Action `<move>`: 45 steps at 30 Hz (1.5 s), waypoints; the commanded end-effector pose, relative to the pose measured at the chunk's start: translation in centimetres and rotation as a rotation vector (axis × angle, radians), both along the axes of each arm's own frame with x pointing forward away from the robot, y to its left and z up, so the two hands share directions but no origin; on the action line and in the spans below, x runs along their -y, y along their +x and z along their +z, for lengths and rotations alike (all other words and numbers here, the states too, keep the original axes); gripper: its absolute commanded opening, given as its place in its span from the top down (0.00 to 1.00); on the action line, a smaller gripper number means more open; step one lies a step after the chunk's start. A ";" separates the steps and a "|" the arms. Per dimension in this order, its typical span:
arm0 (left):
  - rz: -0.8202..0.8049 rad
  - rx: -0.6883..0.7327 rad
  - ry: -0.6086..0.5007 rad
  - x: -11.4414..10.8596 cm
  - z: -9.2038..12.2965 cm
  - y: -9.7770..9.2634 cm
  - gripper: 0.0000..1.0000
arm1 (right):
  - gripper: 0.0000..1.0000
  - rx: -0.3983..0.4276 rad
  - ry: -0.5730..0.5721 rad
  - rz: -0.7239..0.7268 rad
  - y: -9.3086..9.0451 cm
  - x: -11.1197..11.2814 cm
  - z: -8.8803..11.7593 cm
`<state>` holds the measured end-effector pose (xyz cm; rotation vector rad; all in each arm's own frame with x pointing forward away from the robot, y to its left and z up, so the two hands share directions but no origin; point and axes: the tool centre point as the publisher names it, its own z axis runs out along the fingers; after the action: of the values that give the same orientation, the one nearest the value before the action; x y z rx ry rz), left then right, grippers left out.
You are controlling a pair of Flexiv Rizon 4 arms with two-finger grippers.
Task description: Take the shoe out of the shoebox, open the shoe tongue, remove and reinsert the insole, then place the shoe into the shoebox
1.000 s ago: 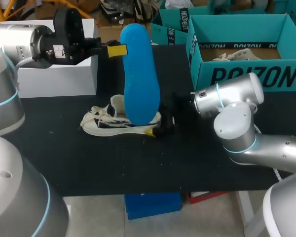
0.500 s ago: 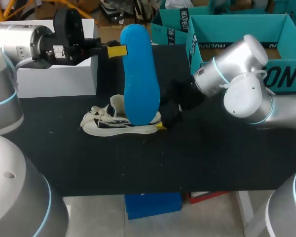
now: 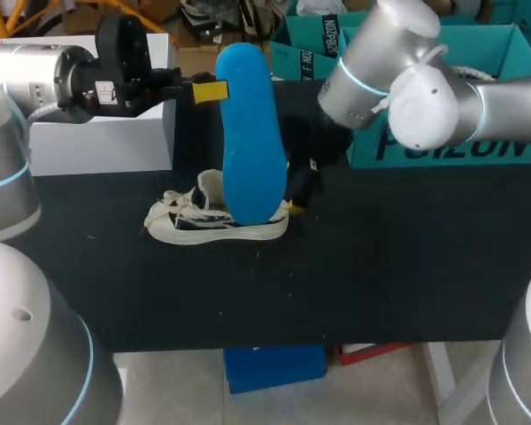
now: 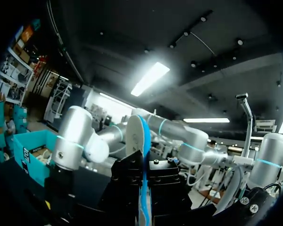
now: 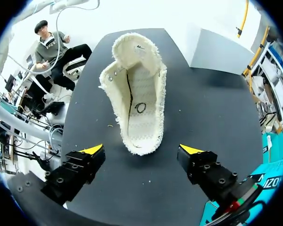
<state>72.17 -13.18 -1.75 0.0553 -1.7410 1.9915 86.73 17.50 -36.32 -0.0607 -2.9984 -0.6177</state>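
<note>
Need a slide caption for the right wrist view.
Right gripper open, hovering over the cream shoe on the black table, its opening facing the camera.

Blue insole [image 3: 250,133] & cream shoe [image 5: 137,101]

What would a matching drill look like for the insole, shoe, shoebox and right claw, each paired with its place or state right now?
Things:
1. blue insole
2. shoe
3. shoebox
4. right claw

Places or states:
a. open, fingers on either side of the shoe's heel end without touching it
b. gripped by the left claw
c. lying on the black table, nothing blue inside it
d. teal, at the table's far right

Pairs: 1-b, 2-c, 3-d, 4-a
</note>
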 end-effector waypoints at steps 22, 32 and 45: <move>0.003 0.001 -0.001 0.1 -0.1 -0.1 1.00 | 0.00 0.083 -0.589 0.026 0.5 -2.6 1.0; 0.003 0.001 -0.001 0.1 -0.1 -0.1 1.00 | 0.00 0.081 -0.558 0.022 0.7 -2.7 0.5; 0.003 0.001 -0.001 0.1 -0.1 -0.1 1.00 | 0.00 0.092 -0.494 0.000 0.5 -2.3 0.4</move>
<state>72.16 -13.21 -1.75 0.0565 -1.7413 1.9918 87.49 20.55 -35.79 -0.0599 -3.1499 0.1851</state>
